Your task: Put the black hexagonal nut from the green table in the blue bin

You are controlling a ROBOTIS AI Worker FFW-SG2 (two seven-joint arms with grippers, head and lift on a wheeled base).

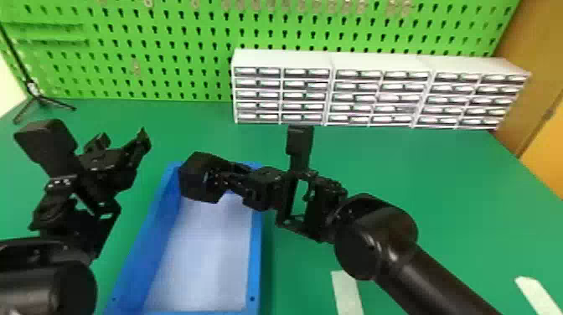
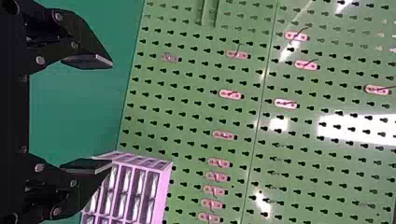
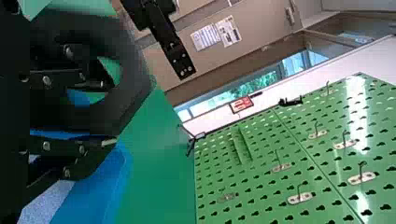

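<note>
My right gripper [image 1: 226, 177] is shut on the black hexagonal nut [image 1: 197, 180], which hangs above the far end of the blue bin [image 1: 256, 268]. In the right wrist view, the nut [image 3: 133, 88] is a thick black ring; one finger of the right gripper [image 3: 106, 113] passes into its hole, the other lies against its outer side. The bin [image 3: 114, 186] shows past them. Over the table left of the bin, my left gripper [image 1: 121, 144] is idle. In the left wrist view, the left gripper [image 2: 111, 113] is open with nothing between its fingers.
White drawer cabinets [image 1: 282, 95] stand at the back of the green table [image 1: 460, 197], before a green pegboard [image 1: 188, 54]. A small black tripod [image 1: 38, 98] is at the back left. White strips [image 1: 347, 291] lie near the front right.
</note>
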